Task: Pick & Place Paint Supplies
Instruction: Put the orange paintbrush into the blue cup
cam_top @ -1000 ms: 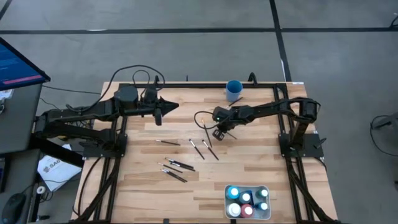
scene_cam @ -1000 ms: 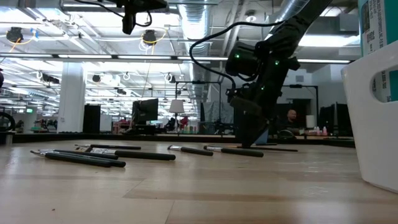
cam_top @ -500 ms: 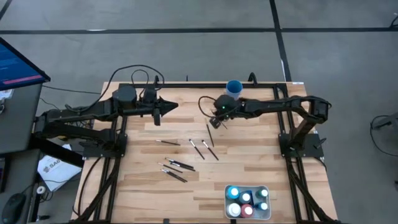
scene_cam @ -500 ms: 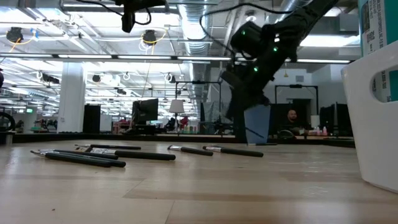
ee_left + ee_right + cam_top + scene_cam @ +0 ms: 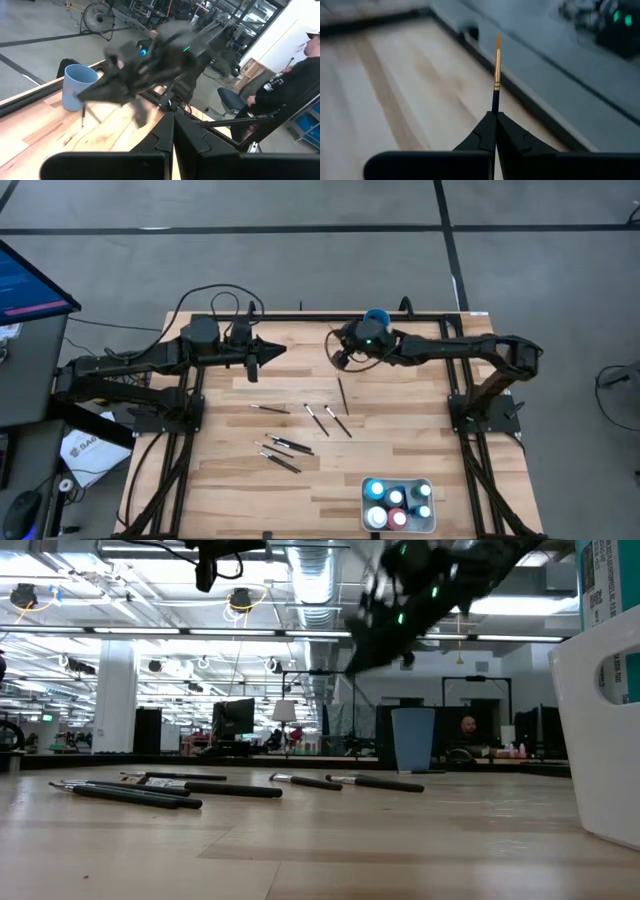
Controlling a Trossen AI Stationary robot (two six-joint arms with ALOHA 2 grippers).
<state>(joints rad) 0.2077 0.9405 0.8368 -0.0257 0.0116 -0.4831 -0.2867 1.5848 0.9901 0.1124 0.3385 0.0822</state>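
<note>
My right gripper (image 5: 343, 360) is raised above the table's far side, just left of the blue cup (image 5: 377, 321), and is shut on a thin dark paintbrush (image 5: 495, 85) with an orange bristle tip. In the left wrist view another brush (image 5: 83, 117) lies on the table below the right gripper's fingers, beside the cup (image 5: 77, 87). Several other brushes (image 5: 300, 425) lie flat near the table's middle. The paint bottles (image 5: 397, 502) stand in the white tray (image 5: 429, 485) at the near edge. My left gripper (image 5: 253, 367) is shut and waits in the air over the far left part. My right gripper pinches the paintbrush by its dark handle (image 5: 495, 107) between the two fingertips. The brush runs on along the fingers' line, and its ferrule and orange tip (image 5: 497, 42) stick out beyond them. It is lifted clear of the table and points slanting down.
The blue cup stands upright at the far edge, with the black frame rail behind it. The white tray's wall (image 5: 600, 730) rises close by on the low view's right. Brushes (image 5: 180, 788) lie scattered across the middle. Bare wood shows on the near left.
My right gripper has risen from the table's middle, where it stood at the brushes, and moved toward the far edge and the blue cup, tipping as it went. The brush it holds has come up clear of the table. My left arm kept still.
</note>
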